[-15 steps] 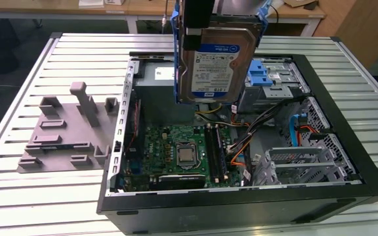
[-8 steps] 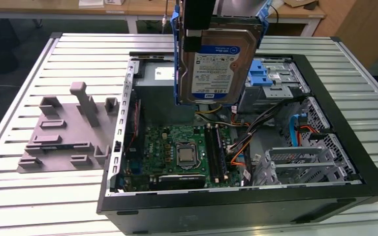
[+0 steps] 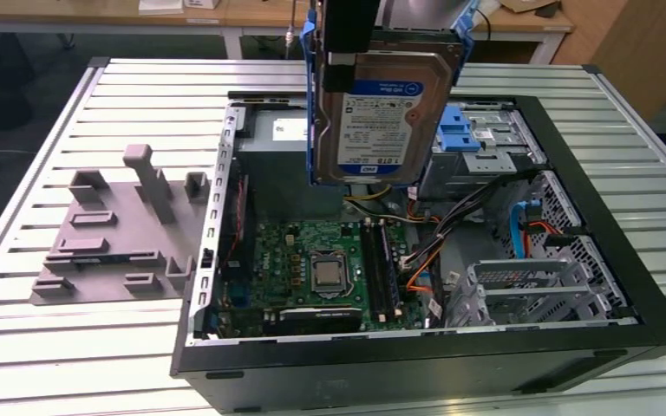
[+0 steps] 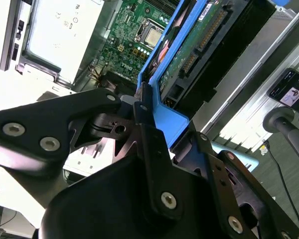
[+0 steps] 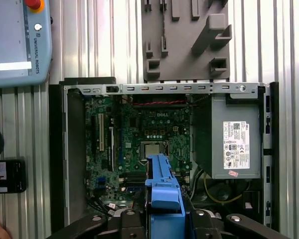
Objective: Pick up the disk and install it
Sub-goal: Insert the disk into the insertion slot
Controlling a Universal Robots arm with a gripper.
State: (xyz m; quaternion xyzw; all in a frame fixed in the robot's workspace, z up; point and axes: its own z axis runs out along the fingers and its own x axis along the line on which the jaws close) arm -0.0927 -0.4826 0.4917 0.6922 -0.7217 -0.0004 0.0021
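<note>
Gripper (image 4: 168,127) is clamped on the blue caddy edge of the disk (image 3: 385,113), which hangs upright above the open computer case (image 3: 426,368), over the motherboard (image 3: 310,260). Judgement: carry it level without swing, clear of loose cables (image 3: 420,260) and square to the drive bay (image 3: 484,139).

disk (image 3: 381,121): glossy metal; caddy (image 5: 164,194): blue plastic; table (image 3: 136,95): probably matt metal

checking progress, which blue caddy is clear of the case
The one framing the disk, held upright above the case in the claw; the other blue part is a latch by the optical drive.
</note>
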